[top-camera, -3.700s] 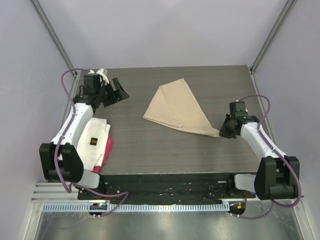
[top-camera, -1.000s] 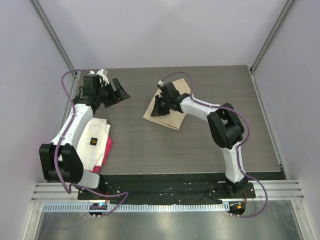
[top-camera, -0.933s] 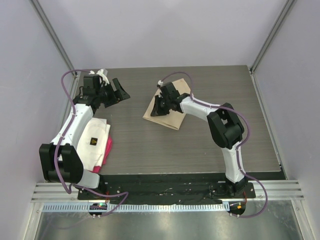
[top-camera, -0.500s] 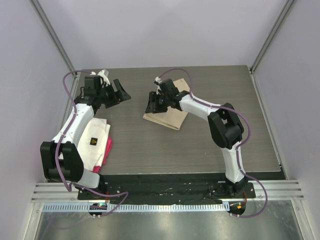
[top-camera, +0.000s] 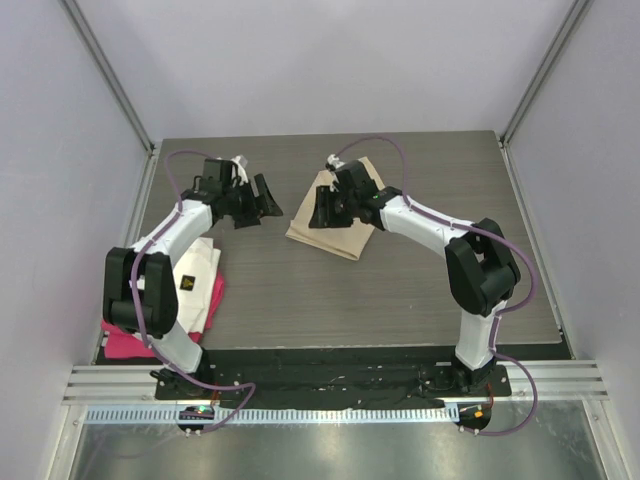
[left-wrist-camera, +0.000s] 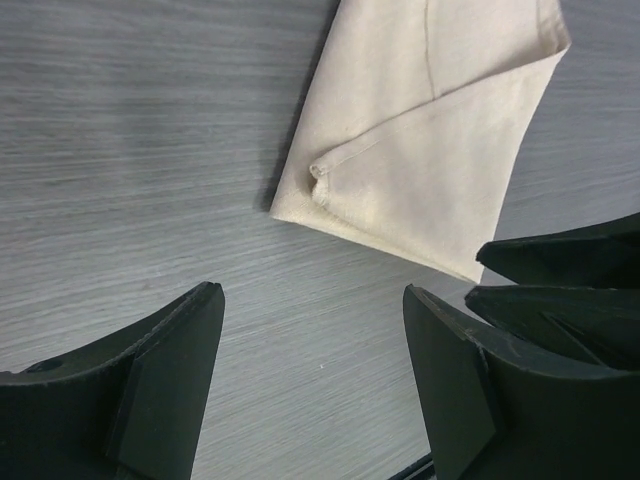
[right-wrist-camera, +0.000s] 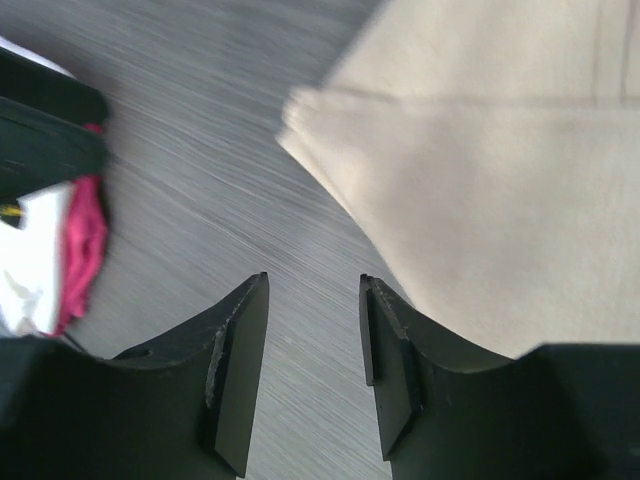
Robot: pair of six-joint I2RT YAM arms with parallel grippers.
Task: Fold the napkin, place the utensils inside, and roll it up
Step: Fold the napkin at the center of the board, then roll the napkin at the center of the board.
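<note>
Beige napkin [top-camera: 340, 238] lay folded into a layered wedge on the tabletop [top-camera: 400, 290], so I judged the fold done; placing the utensils and rolling remained, and I saw no spoon anywhere. My right tool [top-camera: 320, 208] hung released and empty over the napkin's left edge. My left tool [top-camera: 264, 198], likewise released, sat just left of the napkin.

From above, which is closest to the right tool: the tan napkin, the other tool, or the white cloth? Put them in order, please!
1. napkin: mid-table, its left edge just below the right tool.
2. left tool: a little way off to the left.
3. white cloth: by the table's left edge, nearer the arm bases.
</note>
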